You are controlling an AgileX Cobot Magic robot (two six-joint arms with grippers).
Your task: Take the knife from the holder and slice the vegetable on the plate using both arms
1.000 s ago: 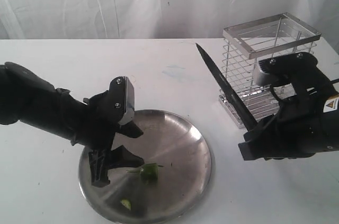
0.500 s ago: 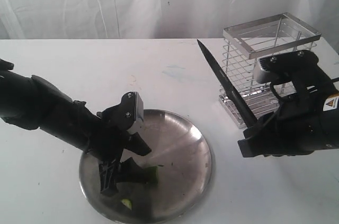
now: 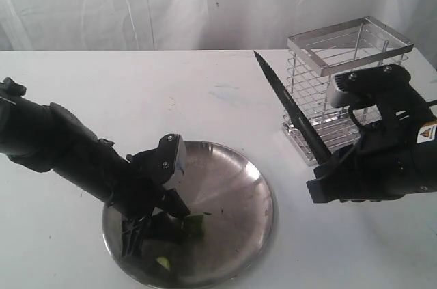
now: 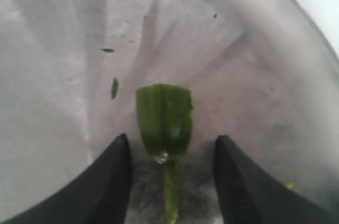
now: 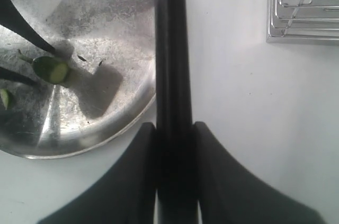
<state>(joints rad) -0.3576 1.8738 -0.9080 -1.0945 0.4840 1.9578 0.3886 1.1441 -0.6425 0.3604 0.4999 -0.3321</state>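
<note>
The dark-green vegetable (image 4: 164, 115) lies on the metal plate (image 3: 232, 186), its thin stem running between my left fingers. My left gripper (image 4: 172, 139) is open and low over the plate, with a gap between the stem and each finger. In the exterior view the vegetable (image 3: 194, 226) shows just right of the left gripper (image 3: 147, 231). My right gripper (image 5: 170, 126) is shut on the black knife (image 5: 170, 49). It holds the knife (image 3: 287, 104) in the air right of the plate, point up and leaning left. The chrome wire holder (image 3: 348, 84) stands behind it.
A small light-green slice (image 3: 162, 262) lies near the plate's front rim. The plate's rim (image 5: 106, 128) lies well below and left of the knife. The holder's base (image 5: 302, 7) sits on the white table (image 3: 205, 91). A white curtain hangs behind.
My left arm has come down, setting its gripper on the plate around the vegetable's stem, and its jaws have narrowed a little. The right arm and knife barely moved.
</note>
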